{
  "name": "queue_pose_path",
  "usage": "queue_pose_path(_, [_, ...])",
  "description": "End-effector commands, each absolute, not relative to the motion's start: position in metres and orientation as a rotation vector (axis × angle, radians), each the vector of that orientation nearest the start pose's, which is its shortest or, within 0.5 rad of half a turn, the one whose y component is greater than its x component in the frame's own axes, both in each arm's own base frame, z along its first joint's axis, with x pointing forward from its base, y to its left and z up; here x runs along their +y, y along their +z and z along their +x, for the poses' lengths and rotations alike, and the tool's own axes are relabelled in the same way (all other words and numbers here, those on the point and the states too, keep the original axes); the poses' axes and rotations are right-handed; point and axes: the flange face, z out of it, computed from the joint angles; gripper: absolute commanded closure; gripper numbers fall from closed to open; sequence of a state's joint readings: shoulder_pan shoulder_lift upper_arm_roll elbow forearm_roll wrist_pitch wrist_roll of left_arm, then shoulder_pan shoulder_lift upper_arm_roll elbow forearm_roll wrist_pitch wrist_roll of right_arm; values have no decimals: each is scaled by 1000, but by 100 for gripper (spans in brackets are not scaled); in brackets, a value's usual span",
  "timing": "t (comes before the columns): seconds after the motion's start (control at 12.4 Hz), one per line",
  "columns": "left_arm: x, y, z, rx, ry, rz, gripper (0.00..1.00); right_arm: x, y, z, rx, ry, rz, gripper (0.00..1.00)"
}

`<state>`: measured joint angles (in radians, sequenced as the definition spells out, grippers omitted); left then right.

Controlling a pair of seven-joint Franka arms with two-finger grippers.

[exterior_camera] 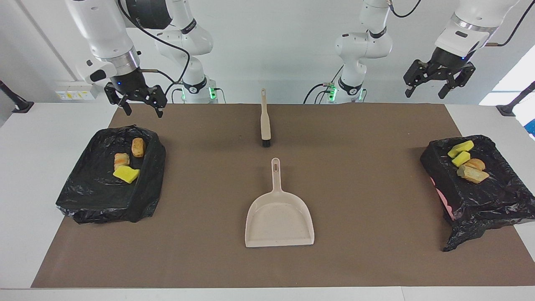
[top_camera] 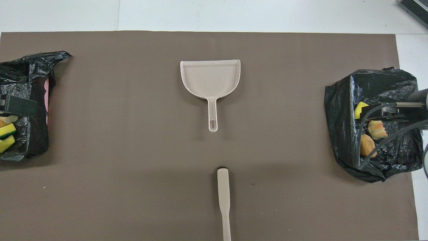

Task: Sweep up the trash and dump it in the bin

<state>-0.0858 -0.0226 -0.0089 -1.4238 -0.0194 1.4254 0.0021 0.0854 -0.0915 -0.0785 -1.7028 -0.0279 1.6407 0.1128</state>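
- Brown mat covering a white table; white wall at the robots' end.
- Two black-lined bins, one at each table end, holding the trash.
- Beige dustpan, mid-mat.
- Brush, nearer the robots.
- Right gripper, left gripper: raised, jaws apart, empty.

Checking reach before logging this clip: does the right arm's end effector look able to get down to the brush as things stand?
Probably yes. The right end effector hangs open and empty above a trash bin, and the brush lies alone on bare mat, with nothing between them.
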Motion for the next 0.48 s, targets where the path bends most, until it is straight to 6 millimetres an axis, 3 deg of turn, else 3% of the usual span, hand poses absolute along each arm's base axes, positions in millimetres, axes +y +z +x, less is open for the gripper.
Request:
queue_pose_path(0.0, [-46,688,515,154,-12,-3146,0,1,624,527,151,-42,-3150,0])
queue_pose_path(0.4, [-44,689,515,154,-19,-3145,0,-2,624,527,158,-39,-3148,0])
